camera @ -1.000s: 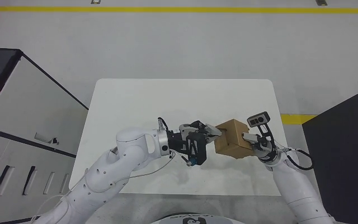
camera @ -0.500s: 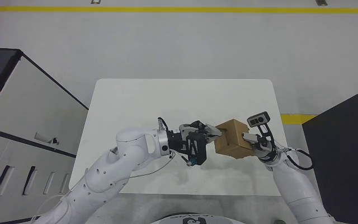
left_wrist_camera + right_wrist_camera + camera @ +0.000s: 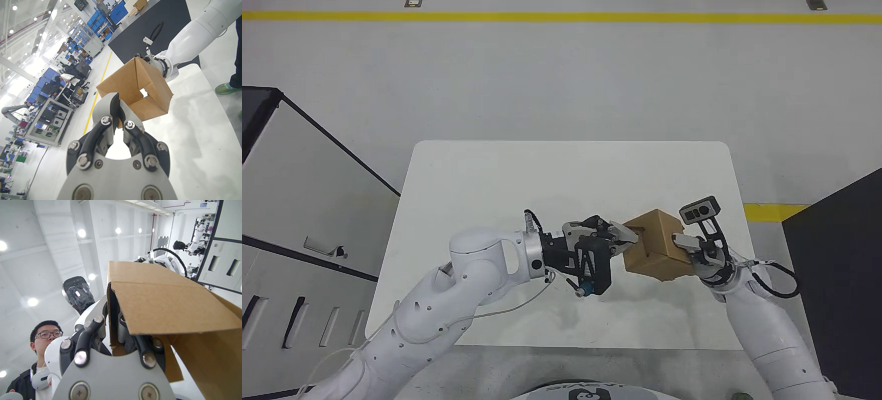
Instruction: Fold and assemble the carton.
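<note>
Where the left fingers (image 3: 115, 103) meet: the black pads are shut almost together in front of the brown corrugated-cardboard carton (image 3: 121, 85), and a sliver of brown shows between them.
Left gripper (image 3: 117, 108): silver plates with black linkages. In the top view it sits at the side of the carton that faces the table's middle.
Right fingers (image 3: 98, 322): they straddle one cardboard wall, one finger outside it and the other tucked inside under a flap, and are closed on that wall.
Right gripper (image 3: 113, 323): it grips the carton at the side opposite the left one, toward the table's right edge in the top view.
Carton, position (image 3: 654, 246): it is held by the right gripper, tilted and lifted off the surface (its shadow lies on the tabletop below), above the right front part of the table.
Carton, shape: squared up into a box. The face turned toward the left wrist camera has a small square gap between its folded panels, and in the right wrist view one flap juts out over the fingers.
Table (image 3: 492, 180): white, rectangular, with rounded corners.
Floor: pale grey, with a yellow line (image 3: 562, 16) running across it well beyond the table.
</note>
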